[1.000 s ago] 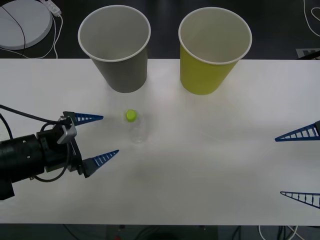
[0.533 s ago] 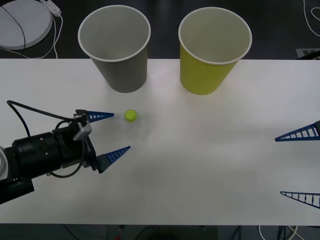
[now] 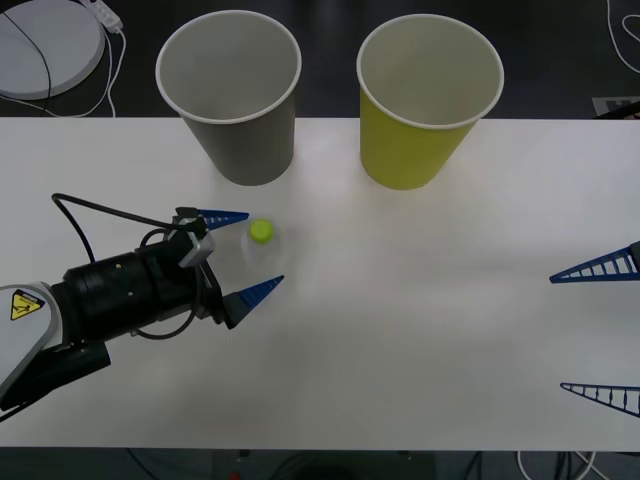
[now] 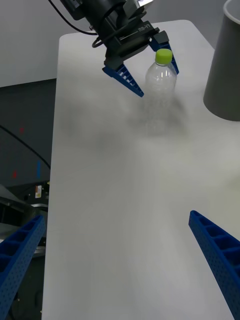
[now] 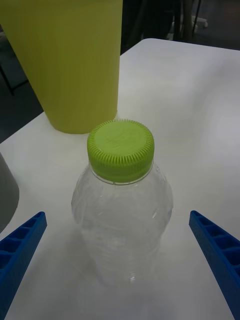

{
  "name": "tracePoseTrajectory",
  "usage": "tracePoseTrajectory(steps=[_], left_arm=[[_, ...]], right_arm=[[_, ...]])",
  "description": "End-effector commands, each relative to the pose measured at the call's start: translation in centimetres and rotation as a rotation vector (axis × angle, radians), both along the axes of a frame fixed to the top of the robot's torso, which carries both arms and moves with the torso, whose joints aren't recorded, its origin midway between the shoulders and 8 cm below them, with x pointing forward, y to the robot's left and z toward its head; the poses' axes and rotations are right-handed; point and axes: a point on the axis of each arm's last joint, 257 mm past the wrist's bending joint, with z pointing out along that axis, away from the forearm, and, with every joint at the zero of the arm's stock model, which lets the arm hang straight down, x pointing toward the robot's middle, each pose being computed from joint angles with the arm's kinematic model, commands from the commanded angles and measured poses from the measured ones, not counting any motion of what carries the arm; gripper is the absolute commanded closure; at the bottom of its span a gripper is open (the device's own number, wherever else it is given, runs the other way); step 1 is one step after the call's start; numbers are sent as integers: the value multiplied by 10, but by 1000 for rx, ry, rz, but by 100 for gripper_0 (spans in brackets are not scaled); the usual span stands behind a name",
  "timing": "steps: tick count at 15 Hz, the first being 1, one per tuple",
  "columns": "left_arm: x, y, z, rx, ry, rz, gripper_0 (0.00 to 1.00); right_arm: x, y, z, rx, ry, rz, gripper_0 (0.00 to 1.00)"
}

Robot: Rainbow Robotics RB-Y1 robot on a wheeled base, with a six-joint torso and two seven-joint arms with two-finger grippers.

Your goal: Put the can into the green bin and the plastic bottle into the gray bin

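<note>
1. We see the plastic bottle (image 3: 266, 255) standing upright on the white table (image 3: 420, 320), left of centre, its lime-green cap (image 5: 120, 149) on top.
2. Our left gripper (image 3: 245, 252) reaches in from the left with its blue fingers spread wide, one on the far side of the bottle and one on the near side; neither finger touches it.
3. The gray bin (image 3: 234, 95) stands upright at the far edge of the table, just beyond the bottle, and we see its gray outside as well as its white inside.
4. The green bin (image 3: 425, 100) stands upright to the right of the gray one, apart from it.
5. Our right gripper (image 3: 598, 332) rests at the right edge of the table, its fingers wide apart and holding nothing, well away from the bottle.
</note>
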Motion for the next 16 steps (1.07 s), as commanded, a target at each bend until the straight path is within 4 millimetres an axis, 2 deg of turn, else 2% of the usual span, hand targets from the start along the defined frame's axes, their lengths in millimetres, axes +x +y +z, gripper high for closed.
tracePoseTrajectory(steps=[1,8,14,15,16], left_arm=[[4,-11,0,-4,-5,2,0],[10,-30,-2,-9,2,-1,0],[12,-31,-4,-19,23,16,0],[12,-32,-4,-23,24,15,82],[12,-31,-5,-21,26,15,100]], right_arm=[[0,0,0,0,0,0,0],[0,0,0,0,0,0,0],[0,0,0,0,0,0,0],[0,0,0,0,0,0,0],[0,0,0,0,0,0,0]])
